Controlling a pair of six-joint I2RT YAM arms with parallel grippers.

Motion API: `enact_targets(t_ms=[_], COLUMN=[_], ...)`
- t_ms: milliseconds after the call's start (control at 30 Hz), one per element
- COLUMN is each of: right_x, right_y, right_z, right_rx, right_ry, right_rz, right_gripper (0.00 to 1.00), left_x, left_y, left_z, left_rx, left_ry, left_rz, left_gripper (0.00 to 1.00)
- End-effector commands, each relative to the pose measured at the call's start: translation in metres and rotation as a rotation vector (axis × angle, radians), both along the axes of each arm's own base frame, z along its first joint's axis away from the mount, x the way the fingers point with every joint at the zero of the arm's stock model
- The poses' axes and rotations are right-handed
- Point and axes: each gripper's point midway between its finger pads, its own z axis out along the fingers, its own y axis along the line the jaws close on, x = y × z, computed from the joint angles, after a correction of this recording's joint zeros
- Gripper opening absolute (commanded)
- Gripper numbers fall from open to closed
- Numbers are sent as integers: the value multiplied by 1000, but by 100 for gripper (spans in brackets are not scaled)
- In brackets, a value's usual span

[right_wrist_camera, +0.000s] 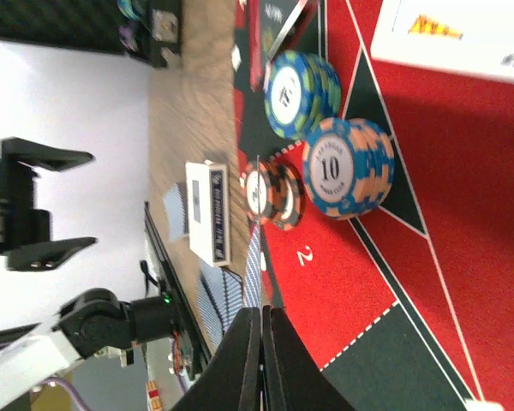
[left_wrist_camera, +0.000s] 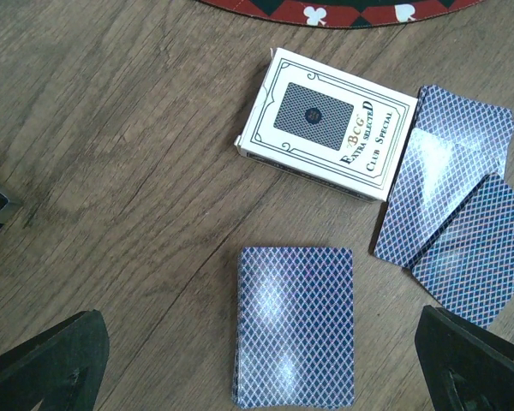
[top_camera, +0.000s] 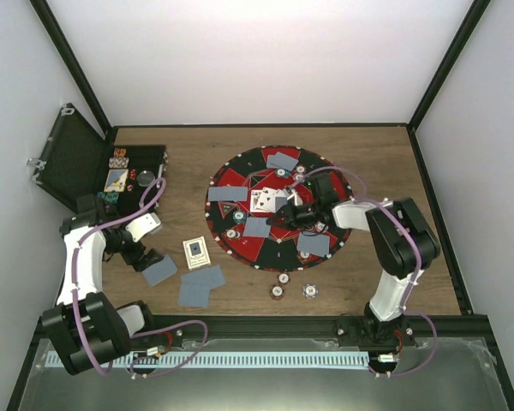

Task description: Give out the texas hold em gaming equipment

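We start with the deck of playing cards (left_wrist_camera: 295, 321), a squared stack with glossy blue cross-hatched backs, lying flat on the wooden table (left_wrist_camera: 111, 128) at the lower centre of the left wrist view. The left gripper (left_wrist_camera: 257, 364) hovers over it with its dark fingers (left_wrist_camera: 51, 364) spread wide to either side and touching nothing. We read this as lining up to pick the stack up or peel cards off it.

Just above the deck lies the white cardboard card box (left_wrist_camera: 325, 120). To its right two loose cards (left_wrist_camera: 445, 197) overlap, apparently set down as one player's hand.

In the overhead view, more face-down cards (top_camera: 227, 193) ring the round red-and-black mat (top_camera: 240, 171), with a few face-up cards (top_camera: 264, 201) near its centre, probably the shared board.

In the right wrist view, three chip stacks (right_wrist_camera: 347, 167) sit on the felt-like mat: thick ridged discs in blue, orange-and-blue marked "10", and a smaller dark red one. The right gripper (right_wrist_camera: 261, 342) hangs low over the mat beside them, its fingers pressed together. We see a card between them.

A few more chips (top_camera: 284, 278) rest on bare wood below the mat, likely one seat's share. The black hinged case (top_camera: 86, 163) stands open at upper left.
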Motion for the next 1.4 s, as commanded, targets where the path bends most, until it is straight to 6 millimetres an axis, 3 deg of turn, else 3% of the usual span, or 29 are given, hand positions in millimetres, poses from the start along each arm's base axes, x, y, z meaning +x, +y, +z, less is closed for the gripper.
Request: enact_targets(t_ms=[0, 233, 467, 667, 733, 933, 1100, 1300, 1367], right_x=[15, 52, 99, 116, 114, 102, 102, 96, 93], right_y=[-24, -83, -138, -148, -151, -159, -176, -212, -226], right_z=[37, 50, 36, 10, -1, -25, -14, 0, 5], right_rx=[85, 79, -66, -162, -190, -260, -372, -576, -645], right_ry=[-54, -77, -81, -45, -24, 24, -5, -34, -46], right_rz=[-52, -213, -380, -417, -428, -442, -496, -606, -655], right_gripper=[1, 1, 1, 8, 14, 18, 44, 99, 100], left_x=[3, 3, 5, 19, 30, 73, 97, 117, 122], left_y=[-1, -1, -1, 0, 3, 18, 25, 30, 32], left_z=[7, 7, 9, 16, 19, 37, 48, 47, 42], left_rx=[-7, -7, -13, -39, -44, -96, -189, -277, -314], left_ry=[-28, -27, -28, -74, -110, -276, -387, -463, -480], left_rz=[-19, -19, -15, 38, 88, 305, 445, 534, 573], left_gripper=[100, 100, 100, 100, 100, 100, 100, 100, 100])
